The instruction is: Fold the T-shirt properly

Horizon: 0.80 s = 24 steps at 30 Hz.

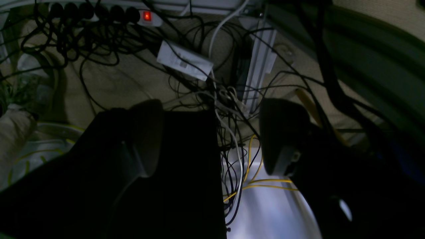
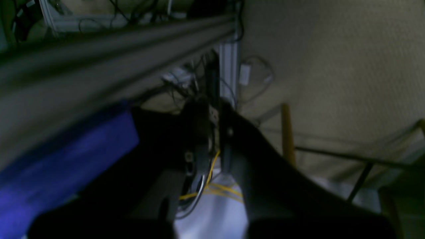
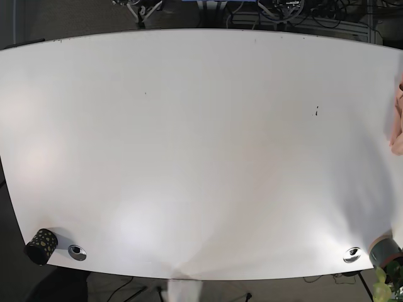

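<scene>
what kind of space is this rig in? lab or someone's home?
Most likely a lab or workshop, not a home. A large bare white table fills the base view, a tangle of cables and a power strip lie on the floor, and an aluminium frame post stands nearby.

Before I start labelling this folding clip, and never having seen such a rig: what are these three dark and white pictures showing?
It is a robot with two arms, each carrying a camera by its gripper. The base view looks straight down on a white table; no T-shirt lies on it, only a small patterned cup at one corner and a plant pot at another. A blurred pinkish shape, maybe a hand, shows at the edge. The left wrist view shows the left gripper open and empty over floor cables and a power strip. The right wrist view shows the right gripper nearly closed, holding nothing I can see, with blue fabric beside it.
</scene>
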{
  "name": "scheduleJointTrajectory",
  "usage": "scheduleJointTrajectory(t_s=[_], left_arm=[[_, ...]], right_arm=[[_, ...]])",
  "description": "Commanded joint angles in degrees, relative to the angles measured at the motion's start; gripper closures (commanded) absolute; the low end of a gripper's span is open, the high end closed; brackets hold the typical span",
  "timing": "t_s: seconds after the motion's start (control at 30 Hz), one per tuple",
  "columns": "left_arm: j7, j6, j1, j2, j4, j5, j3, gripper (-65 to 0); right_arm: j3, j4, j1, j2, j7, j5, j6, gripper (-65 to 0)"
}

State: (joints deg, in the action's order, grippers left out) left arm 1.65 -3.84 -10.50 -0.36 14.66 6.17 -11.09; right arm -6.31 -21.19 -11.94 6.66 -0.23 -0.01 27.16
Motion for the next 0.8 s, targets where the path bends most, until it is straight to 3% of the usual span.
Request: scheduleJointTrajectory(t_s=[0.0, 0.57, 0.77], left_arm=[[-0.02, 0.10, -0.27, -0.12, 0.07, 0.11, 0.15, -41.4], [-0.02, 0.10, -0.62, -0.12, 0.60, 0.02, 0.06, -41.0], [-0.11, 0.10, -0.71, -0.12, 0.60, 0.02, 0.06, -41.0]], right_arm=[[0.02, -0.13, -0.32, 0.33, 0.36, 0.14, 0.49, -4.8], [0.02, -0.74, -1.64, 0.33, 0.36, 0.14, 0.49, -4.8], [0.02, -9.53, -6.65, 0.25, 0.36, 0.49, 0.49, -4.8]])
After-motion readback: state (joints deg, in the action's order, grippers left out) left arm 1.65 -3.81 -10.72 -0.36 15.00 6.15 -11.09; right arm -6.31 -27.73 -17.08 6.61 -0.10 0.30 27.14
